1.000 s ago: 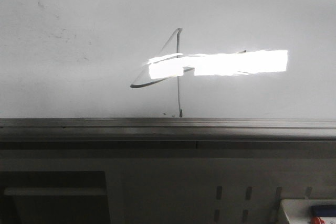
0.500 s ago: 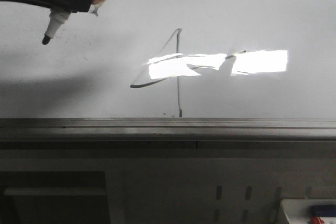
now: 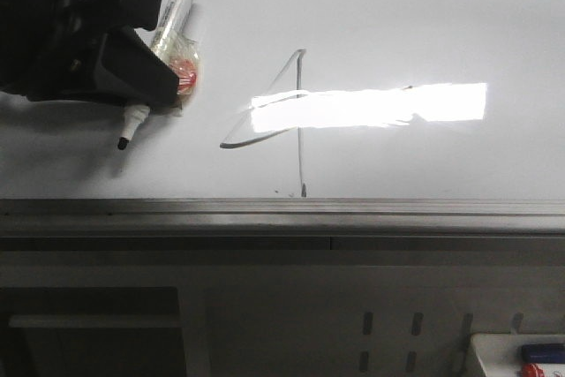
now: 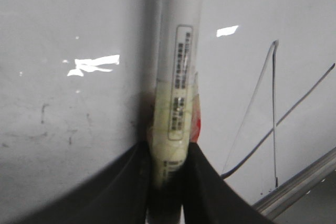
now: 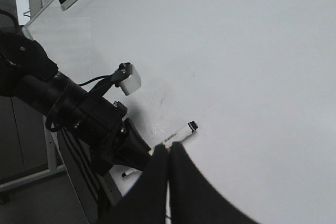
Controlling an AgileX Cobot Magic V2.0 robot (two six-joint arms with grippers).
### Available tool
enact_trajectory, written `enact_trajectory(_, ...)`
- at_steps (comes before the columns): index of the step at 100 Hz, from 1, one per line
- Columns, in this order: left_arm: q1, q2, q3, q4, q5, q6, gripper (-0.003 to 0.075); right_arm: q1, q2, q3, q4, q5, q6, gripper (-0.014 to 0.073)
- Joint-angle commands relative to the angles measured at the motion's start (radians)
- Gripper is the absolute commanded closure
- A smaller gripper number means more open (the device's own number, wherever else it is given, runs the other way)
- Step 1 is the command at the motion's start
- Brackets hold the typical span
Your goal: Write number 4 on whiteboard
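The number 4 [image 3: 298,121] is sitting near the middle of the glossy whiteboard [image 3: 424,15], just above its grey metal bottom rim, thin angular lines crossing a bright glare. The left gripper [image 3: 146,64] is clenching a taped white marker [image 3: 163,41], tip off the board; the right gripper's [image 5: 169,153] fingers are pressing together, apparently empty. With all strokes seemingly drawn, I judge the marker should be staying clear of the drawing, avoiding smearing.
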Motion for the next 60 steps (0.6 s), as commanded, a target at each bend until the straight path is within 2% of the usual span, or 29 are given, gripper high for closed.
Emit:
enact_trajectory(1, 0.006, 0.022, -0.02, -0.014, -0.154, -0.003, 0.0741, -0.006, -0.006, -0.018, 0.031, -0.076, 0.002, 0.0654)
enact_trajectory(16, 0.006, 0.033, -0.022, -0.018, -0.149, -0.003, 0.0741, -0.006, -0.006, -0.017, 0.031, -0.09, 0.002, 0.0654)
enact_trajectory(60, 0.006, 0.03, -0.022, -0.033, -0.241, -0.003, 0.0738, -0.006, -0.004, -0.017, 0.031, -0.106, 0.002, 0.0654)
